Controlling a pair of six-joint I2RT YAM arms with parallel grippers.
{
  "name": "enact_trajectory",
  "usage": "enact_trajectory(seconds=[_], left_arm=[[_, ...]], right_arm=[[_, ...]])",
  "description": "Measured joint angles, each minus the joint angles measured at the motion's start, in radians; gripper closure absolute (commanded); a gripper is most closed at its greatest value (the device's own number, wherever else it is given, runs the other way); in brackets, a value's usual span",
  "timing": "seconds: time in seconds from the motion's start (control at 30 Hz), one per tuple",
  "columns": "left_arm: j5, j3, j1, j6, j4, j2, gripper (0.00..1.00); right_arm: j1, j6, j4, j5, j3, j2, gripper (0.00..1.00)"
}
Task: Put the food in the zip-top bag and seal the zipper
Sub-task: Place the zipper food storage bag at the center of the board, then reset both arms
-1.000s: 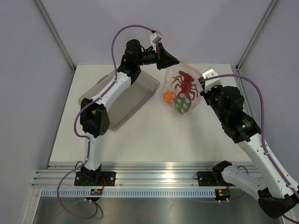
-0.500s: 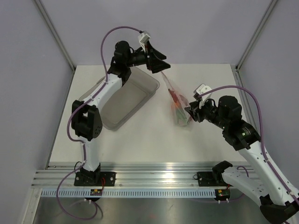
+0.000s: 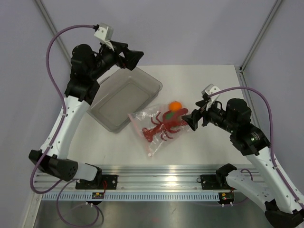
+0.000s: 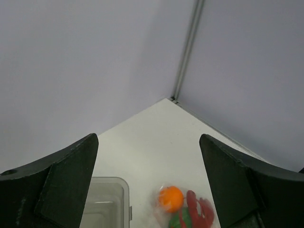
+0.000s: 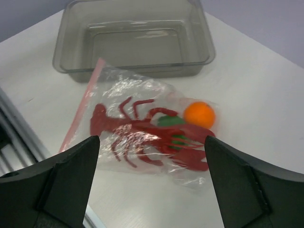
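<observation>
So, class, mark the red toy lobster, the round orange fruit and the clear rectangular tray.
red toy lobster (image 5: 145, 135): right wrist view, body.
round orange fruit (image 5: 199, 114): right wrist view, centre.
clear rectangular tray (image 5: 135, 45): right wrist view, bare floor.

Overhead camera looks down from behind; both wrist views (right nearer) share the lobster (image 5: 142, 135).

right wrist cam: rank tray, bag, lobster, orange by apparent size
1. clear tray and zip-top bag: they look about equal. The tray lies farther from the camera, so there is no ranking between them.
2. lobster, inside the bag.
3. orange fruit, the smallest.
</observation>
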Motion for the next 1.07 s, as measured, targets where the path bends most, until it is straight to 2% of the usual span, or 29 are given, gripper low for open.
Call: enact_trajectory(seconds=[0.23,0.43,0.77,1.07], left_arm=[[-0.217,-0.211,0.000,0.017,-0.154,-0.159,0.01],[-0.334,-0.394,0.000,0.007,-0.257,-0.290,0.01],[-0.481,-0.649,0.000,-0.010,-0.313,-0.582,0.01],[-0.584,-0.787,0.000,-0.010,-0.315,-0.685,0.01]], right_arm=[[0.001,0.162,-0.004,0.406,0.001,-0.031,0.01],[-0.001,0.314,-0.038,0.637,0.010,0.073,0.01],[-0.004,0.576,-0.170,0.778,0.044,0.312,0.01],[-0.004,0.653,-0.208,0.842,0.037,0.299,0.00]])
